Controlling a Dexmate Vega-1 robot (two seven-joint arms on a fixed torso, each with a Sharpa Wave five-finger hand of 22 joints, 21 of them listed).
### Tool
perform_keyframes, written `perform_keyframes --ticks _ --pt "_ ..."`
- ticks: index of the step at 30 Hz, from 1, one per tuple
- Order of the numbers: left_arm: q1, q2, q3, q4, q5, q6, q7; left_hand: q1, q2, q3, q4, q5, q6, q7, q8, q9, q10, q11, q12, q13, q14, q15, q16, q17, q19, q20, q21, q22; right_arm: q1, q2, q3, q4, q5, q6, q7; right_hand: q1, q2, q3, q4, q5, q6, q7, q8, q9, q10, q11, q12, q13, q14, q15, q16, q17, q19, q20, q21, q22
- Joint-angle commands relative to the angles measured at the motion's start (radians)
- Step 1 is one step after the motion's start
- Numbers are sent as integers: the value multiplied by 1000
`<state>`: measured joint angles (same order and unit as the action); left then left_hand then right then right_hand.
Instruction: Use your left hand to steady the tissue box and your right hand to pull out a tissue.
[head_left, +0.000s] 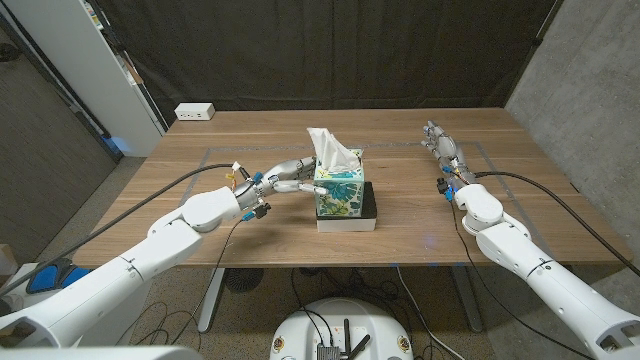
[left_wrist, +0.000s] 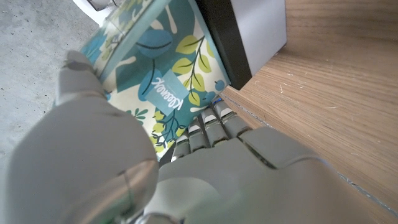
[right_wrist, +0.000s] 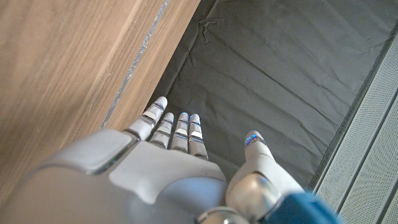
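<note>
White tissue (head_left: 332, 150) stands above the box (head_left: 341, 193); left robot hand (head_left: 290, 178) presses its side; right robot hand (head_left: 441, 147), spread and empty, lies well apart rightward.

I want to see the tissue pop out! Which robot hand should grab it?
The right hand: it is open and free, though off to the side. The left hand is busy, pressed against the tissue box, under the tissue sticking up.
</note>
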<state>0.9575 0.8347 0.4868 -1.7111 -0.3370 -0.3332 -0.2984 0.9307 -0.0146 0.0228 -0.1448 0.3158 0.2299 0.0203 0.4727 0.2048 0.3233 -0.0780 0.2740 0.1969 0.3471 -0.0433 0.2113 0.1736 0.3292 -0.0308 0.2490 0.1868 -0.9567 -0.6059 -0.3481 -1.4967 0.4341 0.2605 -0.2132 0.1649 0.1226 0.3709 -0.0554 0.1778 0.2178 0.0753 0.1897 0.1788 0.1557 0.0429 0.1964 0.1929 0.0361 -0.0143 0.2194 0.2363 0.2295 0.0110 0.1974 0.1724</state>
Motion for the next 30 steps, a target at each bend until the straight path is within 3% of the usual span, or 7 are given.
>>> perform_keyframes --ticks 1,13,30 --pt "-23 -13 14 23 -30 20 -8 47 45 28 -6 -41 69 -3 39 13 41 3 4 7 -1 -30 -12 2 -9 16 -8 3 17 8 -6 26 -1 2 7 -5 4 1 -6 -3 5 6 2 3 5 1 1 1 2 6 2 3 1 4 0 2" --pt "-30 -14 16 19 -41 27 -10 48 57 37 -2 -68 61 3 42 16 26 5 -12 10 -25 -21 -23 2 -19 18 -14 3 26 11 -7 41 3 5 12 -5 5 1 -7 -3 5 6 2 3 5 1 1 1 3 5 2 2 1 5 0 2" --pt "-6 18 -37 -71 -2 -8 57 39 62 41 3 -94 48 5 42 19 20 6 -24 12 -45 -19 -28 1 -30 14 -20 4 21 8 -1 54 13 17 19 -6 6 1 -10 -3 5 5 2 3 6 0 2 1 2 3 2 1 0 4 0 2"
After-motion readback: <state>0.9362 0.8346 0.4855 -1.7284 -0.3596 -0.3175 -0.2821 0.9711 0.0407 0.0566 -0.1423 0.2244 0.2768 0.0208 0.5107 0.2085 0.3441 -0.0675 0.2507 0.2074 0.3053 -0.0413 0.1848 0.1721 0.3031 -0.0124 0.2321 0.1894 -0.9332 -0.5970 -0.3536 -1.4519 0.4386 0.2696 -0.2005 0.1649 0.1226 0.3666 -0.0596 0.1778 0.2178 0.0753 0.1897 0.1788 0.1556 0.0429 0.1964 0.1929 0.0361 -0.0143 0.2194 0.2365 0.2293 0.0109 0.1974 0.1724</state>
